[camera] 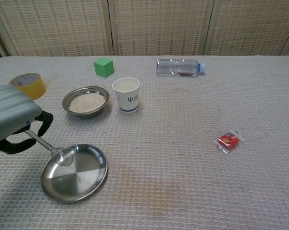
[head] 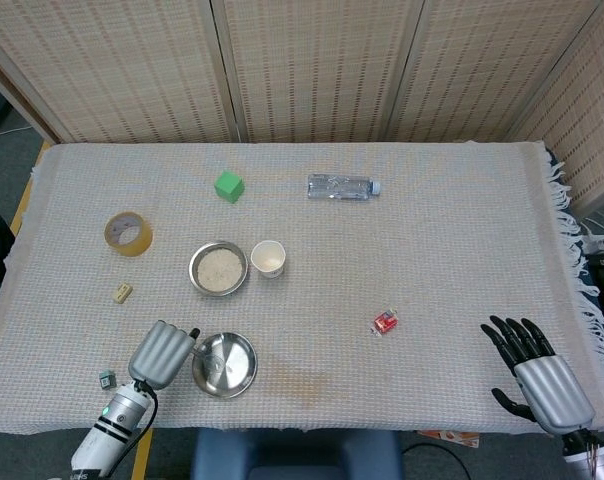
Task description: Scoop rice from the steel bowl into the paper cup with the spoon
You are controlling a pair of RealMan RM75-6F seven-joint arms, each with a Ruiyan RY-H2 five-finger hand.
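Observation:
The steel bowl (head: 219, 269) (camera: 86, 101) holds white rice and stands left of the paper cup (head: 268, 259) (camera: 126, 95), which has rice inside. My left hand (head: 161, 353) (camera: 13, 118) grips the metal spoon (camera: 50, 148) by its handle at the near left. The spoon's bowl hovers at the left rim of the empty steel plate (head: 223, 365) (camera: 75, 172). My right hand (head: 534, 371) sits open at the table's near right corner, fingers spread, holding nothing.
A green cube (head: 229, 186) (camera: 104, 67) and a clear bottle (head: 342, 186) (camera: 179, 67) lie at the back. A yellow tape roll (head: 128, 233) (camera: 28, 84) is at the left. A small red packet (head: 385, 322) (camera: 228, 141) lies right of centre.

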